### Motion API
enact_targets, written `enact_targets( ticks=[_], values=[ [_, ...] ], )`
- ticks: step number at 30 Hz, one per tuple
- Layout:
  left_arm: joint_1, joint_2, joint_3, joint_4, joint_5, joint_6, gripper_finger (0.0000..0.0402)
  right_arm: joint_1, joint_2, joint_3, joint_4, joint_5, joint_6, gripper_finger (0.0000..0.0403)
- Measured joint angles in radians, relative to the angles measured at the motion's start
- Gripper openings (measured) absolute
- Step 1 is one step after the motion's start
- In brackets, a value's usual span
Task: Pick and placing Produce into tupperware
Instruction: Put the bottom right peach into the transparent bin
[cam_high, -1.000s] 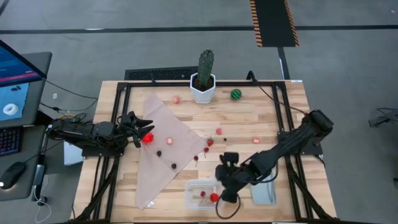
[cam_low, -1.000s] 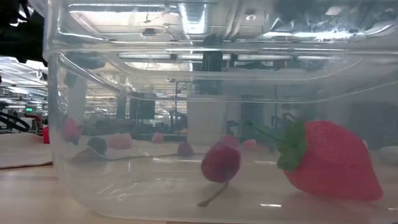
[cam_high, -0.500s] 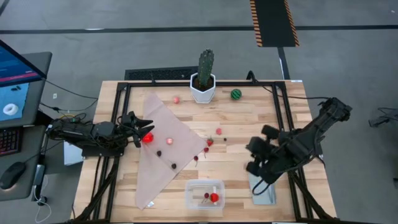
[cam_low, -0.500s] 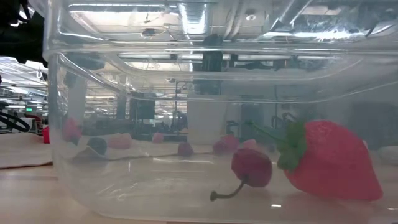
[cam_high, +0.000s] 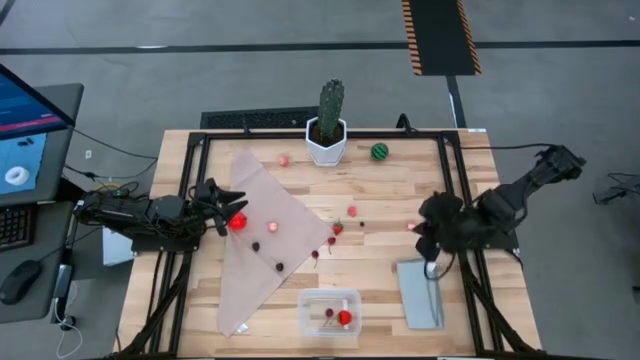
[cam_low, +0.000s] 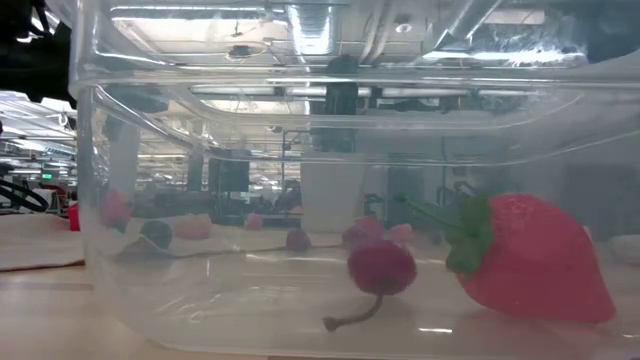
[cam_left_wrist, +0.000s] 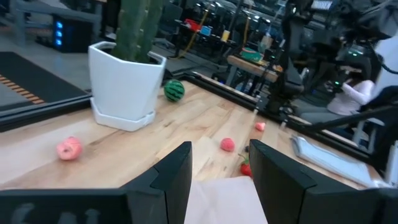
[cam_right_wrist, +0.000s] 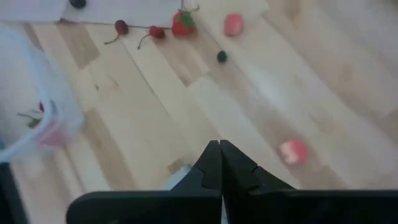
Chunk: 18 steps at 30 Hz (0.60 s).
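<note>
Right claw (cam_high: 431, 243) closed, empty, well to the back right of the tupperware (cam_high: 330, 312), which holds a strawberry (cam_low: 530, 262) and cherry (cam_low: 380, 268). Left claw (cam_high: 232, 205) open, well left of tupperware.

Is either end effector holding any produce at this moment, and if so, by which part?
The right end effector is shut and empty, above the table near a pink bit. The left end effector is part open and empty, above the table.
</note>
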Motion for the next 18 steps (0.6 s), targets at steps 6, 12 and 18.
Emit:
enact_targets(
  ticks=[6,12,18],
  values=[
    [0.0,0.0,0.0,0.0,-0.037,0.005,0.0149,-0.258,-0.162,-0.121,-0.056,-0.164,0.094,0.0044],
    [0.0,0.0,0.0,0.003,-0.043,0.006,0.0149,-0.441,-0.164,-0.165,-0.088,-0.223,0.082,0.0084],
    [0.0,0.0,0.0,0.002,-0.042,0.006,0.0149,-0.501,-0.043,-0.17,-0.028,-0.26,-0.002,0.0158]
  ],
)
